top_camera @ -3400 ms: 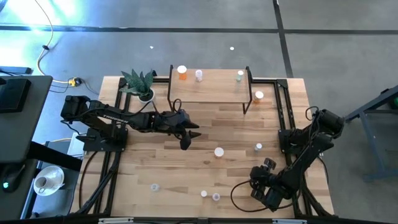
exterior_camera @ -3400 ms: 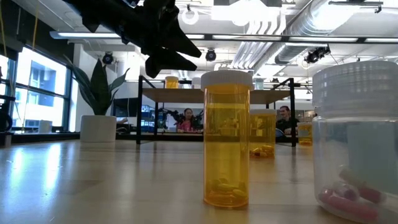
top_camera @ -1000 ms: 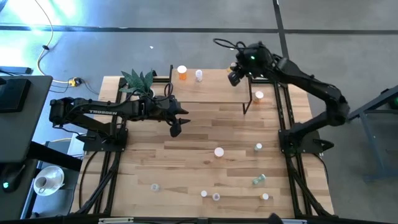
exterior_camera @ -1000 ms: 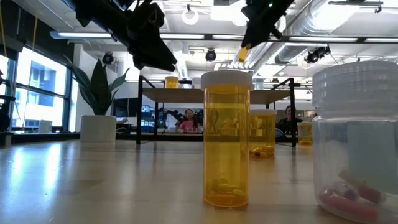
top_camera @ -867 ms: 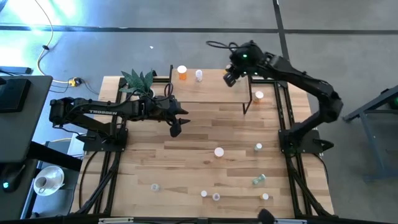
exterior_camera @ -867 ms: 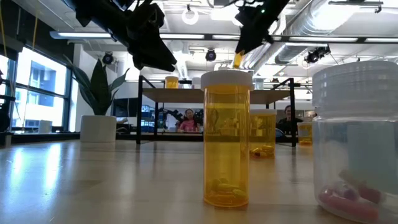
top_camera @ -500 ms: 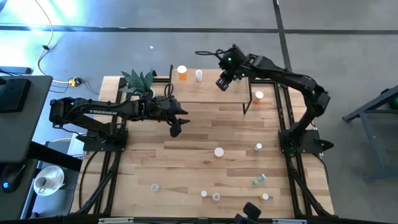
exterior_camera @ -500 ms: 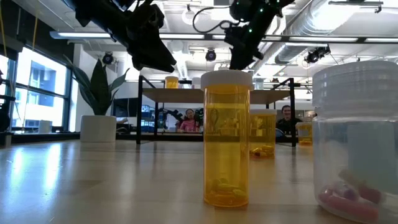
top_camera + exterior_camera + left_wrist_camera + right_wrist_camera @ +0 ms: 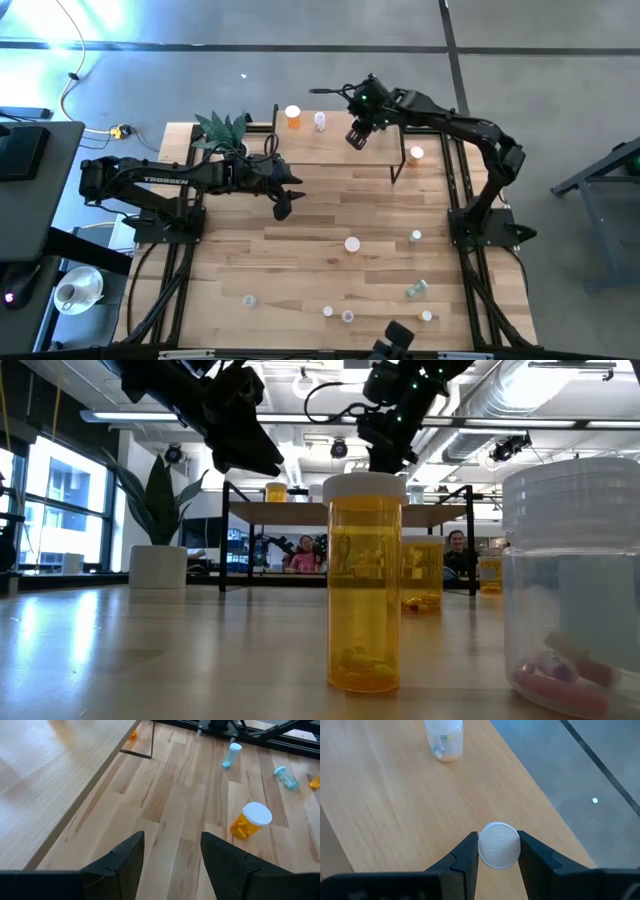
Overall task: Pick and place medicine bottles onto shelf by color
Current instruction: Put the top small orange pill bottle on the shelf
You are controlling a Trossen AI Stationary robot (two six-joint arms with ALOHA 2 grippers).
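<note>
change: right end effector [image 9: 357, 135] has swung in from the shelf's [image 9: 340, 148] right end toward its middle; left end effector [image 9: 283, 205] unmoved.
right: pinched on a white-capped bottle [image 9: 499, 845], over the shelf.
left: half-spread, empty, above the tabletop [image 9: 330, 215] before the shelf.
meaning: probably placing soon.
view gap: only right wrist view shows the grip; high view hides it.
bottles: several on tabletop front edge.

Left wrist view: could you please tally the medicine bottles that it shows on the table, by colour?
orange medicine bottles: 3
pale blue-green medicine bottles: 2
Total: 5
</note>
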